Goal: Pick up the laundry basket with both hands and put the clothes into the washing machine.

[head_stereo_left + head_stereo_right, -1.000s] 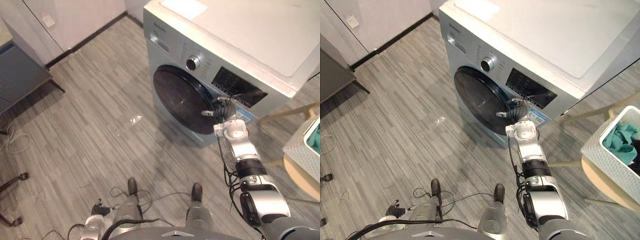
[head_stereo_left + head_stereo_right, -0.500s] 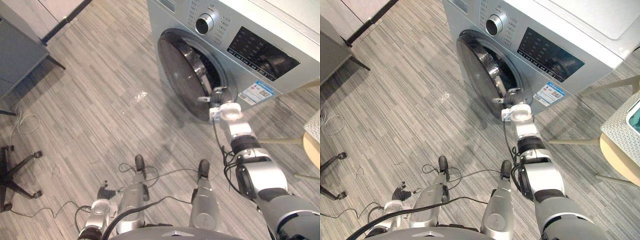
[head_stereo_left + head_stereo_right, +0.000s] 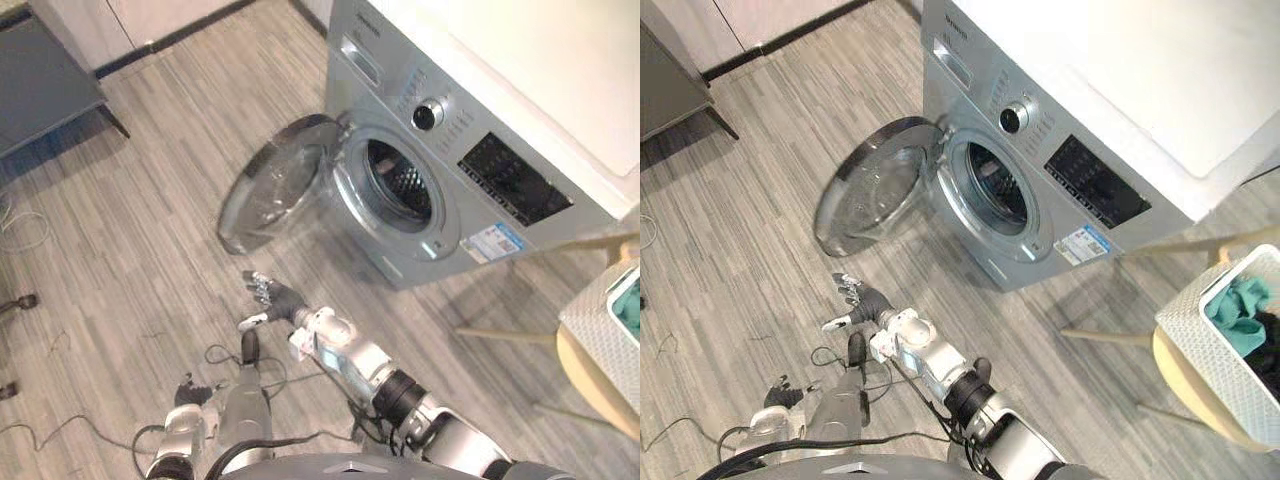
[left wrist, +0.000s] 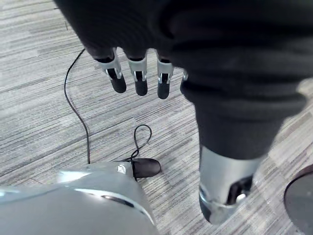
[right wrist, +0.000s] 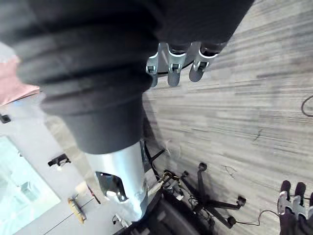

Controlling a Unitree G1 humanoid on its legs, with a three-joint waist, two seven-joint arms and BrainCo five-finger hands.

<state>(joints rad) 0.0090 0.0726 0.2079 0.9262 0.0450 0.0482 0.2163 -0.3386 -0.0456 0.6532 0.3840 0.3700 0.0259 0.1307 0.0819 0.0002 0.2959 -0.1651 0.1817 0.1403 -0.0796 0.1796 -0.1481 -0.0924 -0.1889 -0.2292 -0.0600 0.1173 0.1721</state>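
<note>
The silver washing machine [image 3: 520, 110] stands with its round door [image 3: 268, 188] swung wide to the left, and the drum opening [image 3: 400, 187] shows dark and bare. My right hand [image 3: 268, 294] hovers over the floor in front of the door, fingers [image 5: 176, 68] spread and holding nothing. Low by my left side hangs my left hand [image 3: 188, 392], its fingers [image 4: 140, 79] relaxed and straight. A white woven laundry basket [image 3: 1200, 335] with teal cloth [image 3: 1240, 305] and dark cloth sits at the far right, away from both hands.
The basket rests on a wooden chair [image 3: 1185, 385] beside the machine. A dark cabinet [image 3: 45, 85] stands at the back left. An office chair's base [image 5: 210, 205] shows on the grey plank floor [image 3: 150, 250], which is open in front of the washer.
The washer door has swung from barely ajar to wide open. My right hand has left the door's edge and moved left. The head camera has shifted.
</note>
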